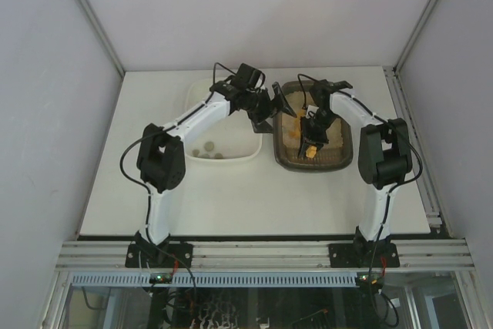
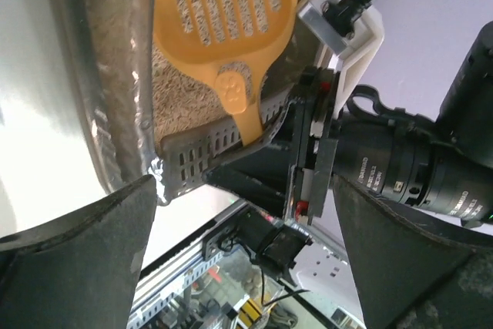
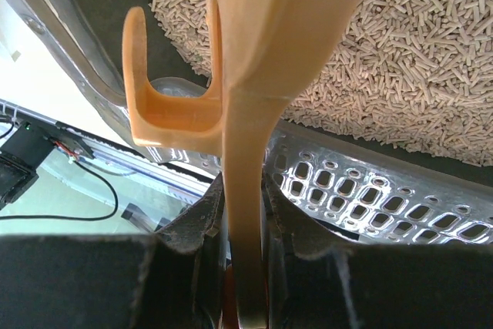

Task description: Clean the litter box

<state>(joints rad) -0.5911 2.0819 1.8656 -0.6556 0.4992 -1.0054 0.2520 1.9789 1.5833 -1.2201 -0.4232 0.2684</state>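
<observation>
Far back on the table (image 1: 154, 206), just right of the white tub (image 1: 231, 130): the litter box (image 1: 323, 166), dark brown, with beige pellets (image 3: 400, 44) inside. Touching the tub or only close, hard to tell. Over the box, the right gripper (image 1: 314, 135), pressed tight on the handle of the yellow scoop (image 1: 310, 152). From the right wrist: handle straight up between the two dark fingers (image 3: 192, 240), a hook (image 3: 154, 105) on its left side, pellets behind it. Scoop head with long slots, over the pellets at the left middle of the box; touching them or not, hard to tell. At the left edge of the box, the left gripper (image 1: 271, 111), spread wide, holding nothing. From the left wrist: both big dark fingers far apart, scoop head and box rim seen between them. Down in the tub, a few small dark lumps (image 1: 206, 152).
</observation>
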